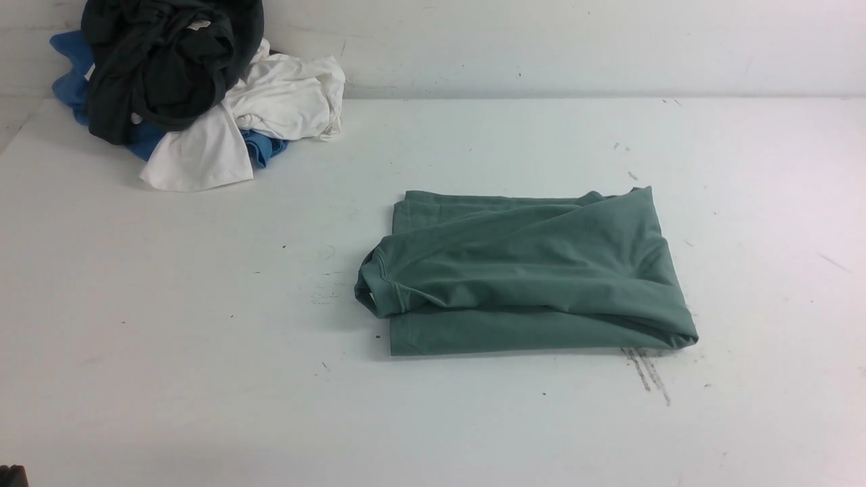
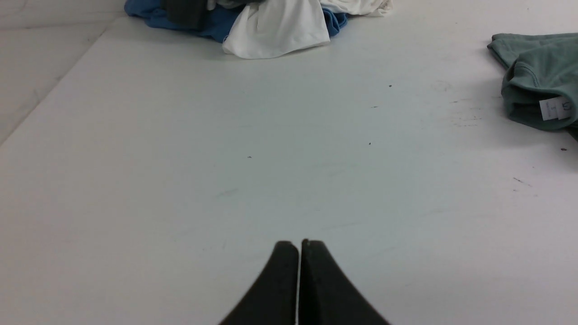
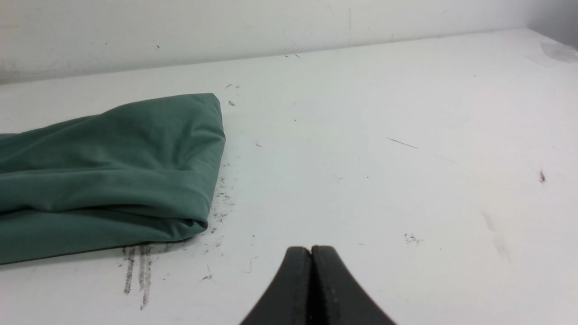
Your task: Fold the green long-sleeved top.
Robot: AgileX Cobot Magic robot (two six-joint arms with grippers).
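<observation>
Left gripper [image 2: 300,246]: black fingers pressed together, nothing between them, poised over bare white table [image 1: 203,338] on the near left side. Right gripper [image 3: 311,252]: fingers likewise closed against each other and empty, over the near right part of the table. Neither gripper touches any cloth; neither shows in the front view.

Dark scuff marks [image 1: 646,372] streak the tabletop just off the near right corner of the green long-sleeved top [image 1: 534,270]. The top lies folded into a rough rectangle, slightly right of the table's centre, flat on the surface. Its upper layer is rumpled, with diagonal creases. The neck opening faces the robot's left, bulging a little past the folded edge; a white neck tag [image 2: 555,108] shows inside it in the left wrist view. The right-hand edge is a rounded fold.

Far left corner, against the wall: pile of clothes, well apart from the top. Dark garment [image 1: 162,61] on top, white garment [image 1: 270,101] spilling toward the centre, blue garment [image 1: 67,74] underneath.
</observation>
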